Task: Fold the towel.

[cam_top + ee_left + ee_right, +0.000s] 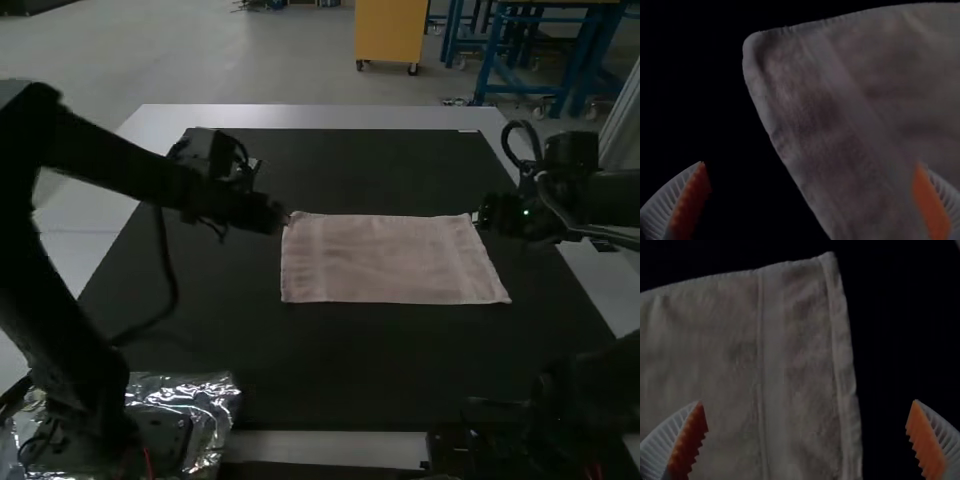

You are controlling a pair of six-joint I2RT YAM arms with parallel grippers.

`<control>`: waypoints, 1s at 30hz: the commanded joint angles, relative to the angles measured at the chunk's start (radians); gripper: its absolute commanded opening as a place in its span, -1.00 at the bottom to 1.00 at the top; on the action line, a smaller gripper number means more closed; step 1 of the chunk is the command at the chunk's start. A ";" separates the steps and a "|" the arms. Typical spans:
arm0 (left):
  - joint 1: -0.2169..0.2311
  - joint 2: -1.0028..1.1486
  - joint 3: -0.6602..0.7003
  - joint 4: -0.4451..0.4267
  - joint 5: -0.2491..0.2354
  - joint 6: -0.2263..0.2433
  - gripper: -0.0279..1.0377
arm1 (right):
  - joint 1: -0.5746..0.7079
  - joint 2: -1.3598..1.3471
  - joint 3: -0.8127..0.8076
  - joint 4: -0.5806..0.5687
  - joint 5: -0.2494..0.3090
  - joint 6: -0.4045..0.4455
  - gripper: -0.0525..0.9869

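Note:
In the high view the pale pink towel (390, 262) lies flat and roughly rectangular on the dark mat; whether it is one layer or folded I cannot tell. My left gripper (278, 216) is at its far left corner, my right gripper (482, 218) at its far right corner. The left wrist view has the left gripper (812, 197) with fingers wide apart and a corner of the towel (820, 110) beyond them. Seen from the right wrist, the right gripper (807, 435) is also spread wide, around the towel's edge (800, 365), gripping nothing.
A black mat (370, 370) covers most of the white table (310, 117). Crumpled silver foil (205, 400) lies by the left arm's base. A cable hangs from the left arm over the mat's left side.

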 commanded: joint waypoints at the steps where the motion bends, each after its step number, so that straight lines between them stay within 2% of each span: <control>1: -0.004 0.051 0.047 0.033 -0.006 -0.017 0.83 | 0.015 0.013 0.022 0.039 0.045 -0.004 0.86; 8: -0.004 0.154 0.113 0.075 -0.041 -0.012 0.83 | 0.019 0.145 0.051 0.114 0.043 -0.032 0.84; 17: -0.004 0.250 0.162 0.119 -0.090 0.014 0.82 | 0.019 0.337 0.124 0.203 0.012 -0.030 0.84; 30: 0.002 0.359 0.207 0.161 -0.110 0.055 0.82 | 0.019 0.579 0.238 0.307 0.008 -0.027 0.84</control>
